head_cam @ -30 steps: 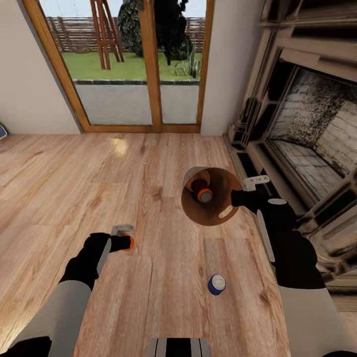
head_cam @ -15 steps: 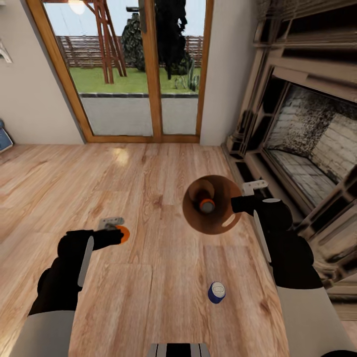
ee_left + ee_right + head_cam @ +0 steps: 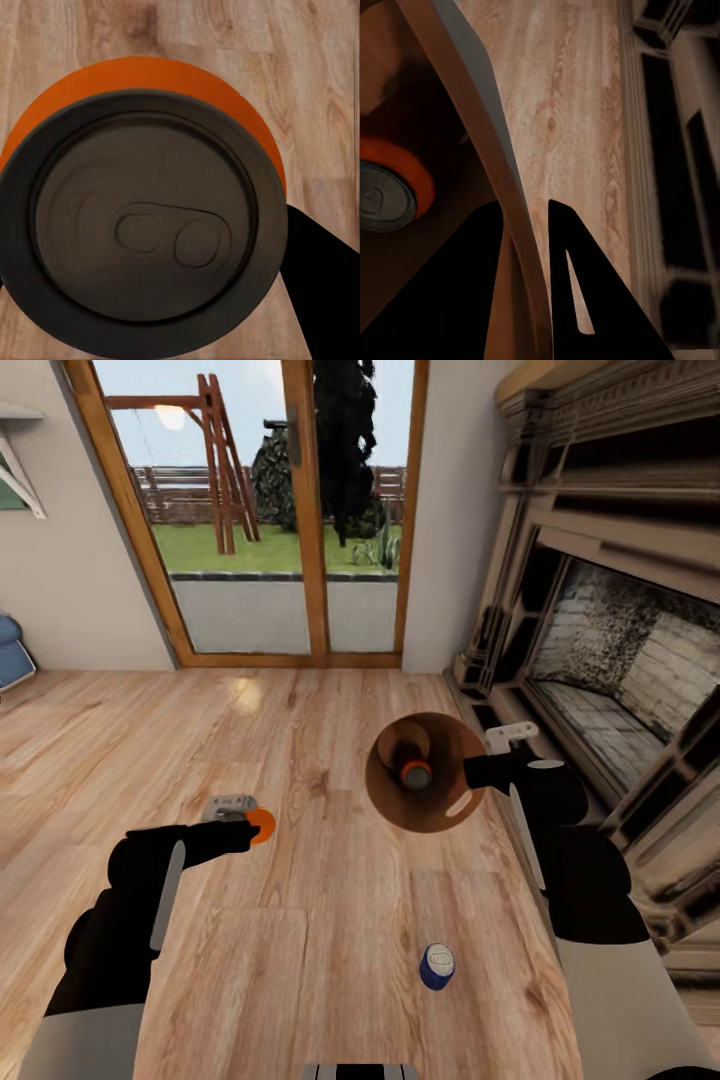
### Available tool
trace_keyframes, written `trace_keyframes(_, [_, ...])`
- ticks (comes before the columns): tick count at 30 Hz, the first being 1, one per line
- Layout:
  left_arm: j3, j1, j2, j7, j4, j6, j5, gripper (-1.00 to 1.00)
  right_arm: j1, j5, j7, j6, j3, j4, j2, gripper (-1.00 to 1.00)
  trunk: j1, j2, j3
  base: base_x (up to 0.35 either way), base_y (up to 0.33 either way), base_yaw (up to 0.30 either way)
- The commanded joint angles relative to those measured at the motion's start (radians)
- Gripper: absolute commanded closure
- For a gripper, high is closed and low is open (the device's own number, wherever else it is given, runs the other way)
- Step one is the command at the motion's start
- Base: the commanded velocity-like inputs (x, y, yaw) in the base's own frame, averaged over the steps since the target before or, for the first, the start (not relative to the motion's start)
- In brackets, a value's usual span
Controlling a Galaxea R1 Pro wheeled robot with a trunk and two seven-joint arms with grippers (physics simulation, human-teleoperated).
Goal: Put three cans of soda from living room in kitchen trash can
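The left gripper (image 3: pixel 243 822) pinches an orange can (image 3: pixel 260 825), its fingers pressed on the can's sides; in the left wrist view that can (image 3: pixel 146 210) looms close, silver top with pull tab facing the camera, orange wall showing around its rim, and a dark finger (image 3: pixel 319 292) beside it over the wood floor (image 3: pixel 315 90). The right gripper (image 3: pixel 490 755) is closed on the rim of the bin (image 3: pixel 425 772): the right wrist view shows 2 dark fingers (image 3: pixel 577 300), 1 on each side of the thin grey wall (image 3: pixel 491 157), clamping it. The bin appears to be held clear of the floor, though the head view alone does not settle that. Inside it, against the brown-orange lining, lies a 2nd orange can (image 3: pixel 414 772), also seen in the right wrist view (image 3: pixel 390 191) with its silver end up. From the bin, the held can sits at about 9 o'clock, well apart. The blue can (image 3: pixel 436 966) lies on the floor (image 3: pixel 330 920) at about 6 o'clock from the bin, apart from both grippers, silver top turned toward the camera. Farther out, the brick fireplace (image 3: pixel 620 650) rises at 3 o'clock of the bin, and the wood-framed glass doors (image 3: pixel 290 530) stand at 12 o'clock, with grass and a wooden frame beyond. A bit of light-blue sofa (image 3: pixel 12 650) shows at the far 9 o'clock edge.
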Motion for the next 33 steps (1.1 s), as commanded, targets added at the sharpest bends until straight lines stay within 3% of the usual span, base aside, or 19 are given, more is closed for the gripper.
trace_keyframes(1, [0.0, 0.0, 0.0, -0.002, -0.001, 0.0, -0.002, 1.0, 0.0, -0.006, 0.002, 0.0, 0.0, -0.001, 0.0, 1.0, 0.0, 0.0, 0.004, 0.0, 0.0, 0.0])
trace_keyframes(11, [-0.001, 0.0, 0.002, -0.011, -0.003, 0.0, -0.005, 1.0, 0.038, -0.009, 0.003, 0.0, -0.003, 0.01, 0.0, 1.0, -0.005, 0.003, 0.043, 0.0, 0.0, 0.0])
trace_keyframes(14, [-0.002, 0.0, 0.002, -0.026, -0.003, 0.0, -0.006, 1.0, 0.074, -0.011, 0.007, 0.0, -0.005, 0.029, -0.001, 1.0, -0.006, 0.003, 0.054, 0.0, 0.0, 0.0])
trace_keyframes(16, [-0.002, 0.011, 0.014, -0.036, 0.008, -0.012, 0.003, 1.0, 0.086, -0.005, 0.015, -0.012, -0.017, 0.06, -0.001, 1.0, -0.006, 0.003, 0.054, 0.0, 0.0, 0.0])
trace_keyframes(17, [-0.007, 0.005, 0.013, -0.03, 0.014, -0.017, 0.008, 1.0, 0.092, -0.016, 0.019, -0.011, -0.01, 0.074, -0.005, 1.0, -0.006, 0.003, 0.054, 0.0, 0.0, 0.0])
trace_keyframes(24, [-0.026, 0.005, 0.013, -0.03, 0.052, -0.052, 0.012, 1.0, 0.107, 0.02, 0.041, -0.011, -0.008, 0.176, -0.005, 1.0, -0.006, 0.003, 0.054, 0.0, 0.0, 0.0])
trace_keyframes(33, [-0.026, 0.005, 0.013, -0.03, 0.075, -0.052, 0.012, 1.0, 0.107, 0.06, 0.041, -0.011, -0.008, 0.184, -0.005, 1.0, -0.006, 0.003, 0.054, 0.0, 0.0, 0.0])
